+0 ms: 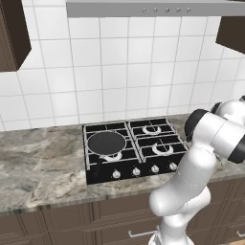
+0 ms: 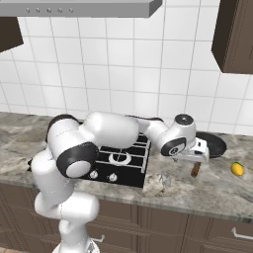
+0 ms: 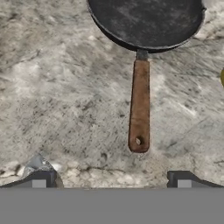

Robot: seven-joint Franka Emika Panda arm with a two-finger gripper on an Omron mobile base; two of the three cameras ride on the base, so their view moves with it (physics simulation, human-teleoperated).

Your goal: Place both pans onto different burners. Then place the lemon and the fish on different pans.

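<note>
One black pan (image 1: 106, 142) lies on the left side of the cooktop (image 1: 95, 174), with a burner ring (image 1: 113, 156) peeking out at its near edge. The two right burners (image 1: 162, 149) are bare. A second black pan (image 2: 213, 143) (image 3: 146, 22) with a brown handle (image 3: 139, 105) rests on the counter right of the cooktop. My gripper (image 2: 196, 157) (image 3: 111, 181) hangs open just above that handle's end, touching nothing. The yellow lemon (image 2: 237, 169) lies on the counter right of this pan. A small silvery fish (image 2: 165, 180) (image 3: 37, 162) lies near the counter's front edge.
Grey marble counter (image 1: 43, 162) runs on both sides of the cooktop. Silver knobs (image 1: 136, 171) line its front. A range hood (image 1: 153, 8) hangs above, with dark wall cabinets (image 2: 234, 34) at the sides. My own arm (image 2: 113, 131) stretches across the cooktop.
</note>
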